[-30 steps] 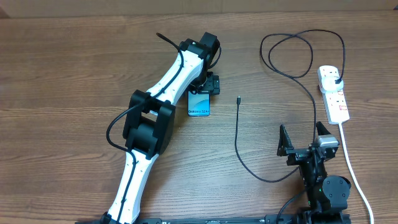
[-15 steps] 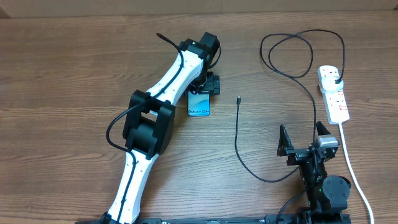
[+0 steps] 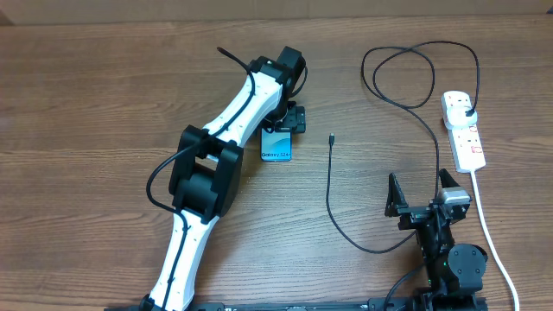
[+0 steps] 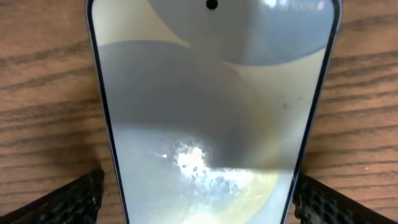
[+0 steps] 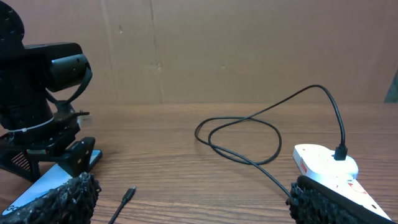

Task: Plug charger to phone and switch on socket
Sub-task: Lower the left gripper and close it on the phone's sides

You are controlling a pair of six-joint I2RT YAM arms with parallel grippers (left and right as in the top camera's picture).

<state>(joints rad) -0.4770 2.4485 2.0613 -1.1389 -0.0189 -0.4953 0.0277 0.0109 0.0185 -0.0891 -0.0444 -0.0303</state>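
1. The left gripper [image 3: 288, 118] has its fingers [image 4: 68, 200] spread to either side of the flat rectangular smartphone with a light blue-teal screen [image 3: 276, 144]. The phone lies face up on the brown wooden table [image 3: 104, 86] directly beneath the gripper. A sliver of wood shows beside each pad, so I judge the gripper not clamped.
2. The smartphone looks stiff, thin and glossy, and probably slippery. The 2 long dark edges are the sensible hold. Which end carries the port cannot be told.
3. The long thin black charger cable [image 3: 328, 186] lies just right of the left gripper. Its small connector tip [image 3: 332, 138] is near the smartphone but apart from it. The cable is light and limp, so it will likely flop unless pinched close behind the tip.
4. The right gripper [image 3: 421, 186] has its jaws wide apart and holds nothing. The cable curves ahead of it and to its left, with open wood between it and the tip.
5. The white elongated power strip with red switches [image 3: 467, 138] lies ahead and right of the right gripper.
   - The black plug head [image 3: 467, 110] sits in its far end.
   - It is rigid but light, so it may slide when a switch is pressed.
   - Its thick white cord [image 3: 488, 225] trails past that gripper's right.
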